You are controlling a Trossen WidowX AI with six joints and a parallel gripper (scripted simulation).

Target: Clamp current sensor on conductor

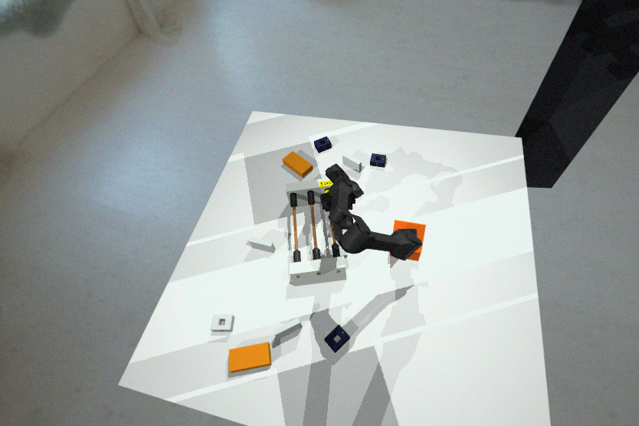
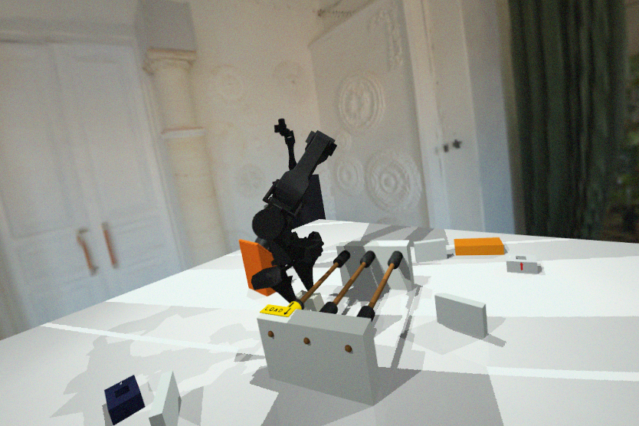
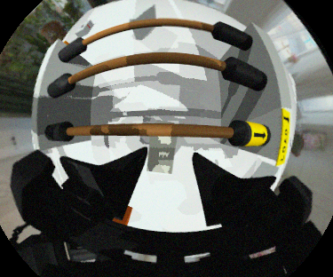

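Note:
The open sensor (image 2: 311, 300) (image 3: 161, 166), small and pale, stands low by the LOAD conductor (image 1: 333, 236) (image 2: 324, 283) (image 3: 159, 130), partly hidden behind it in the wrist view; its arrow cannot be read. The yellow LOAD marker (image 1: 325, 183) (image 2: 276, 310) (image 3: 284, 138) sits on one end block, and a yellow sleeve with an arrow is on that end of the conductor. My gripper (image 2: 303, 295) (image 3: 170, 153) is part open and empty, pointing down beside the LOAD conductor. In the wrist view the sensor shows beyond and between the fingertips. The top view hides the fingertips behind the arm.
Two other conductors run alongside between the grey end blocks (image 1: 317, 276) (image 2: 319, 359). Dark blue square pieces (image 1: 330, 339) (image 2: 129, 405), a white one (image 1: 214, 322), orange bricks (image 1: 250, 358) (image 2: 479, 247) and grey plates (image 1: 260, 244) (image 2: 460, 315) stand around. A red-orange block (image 2: 253, 263) is near the arm.

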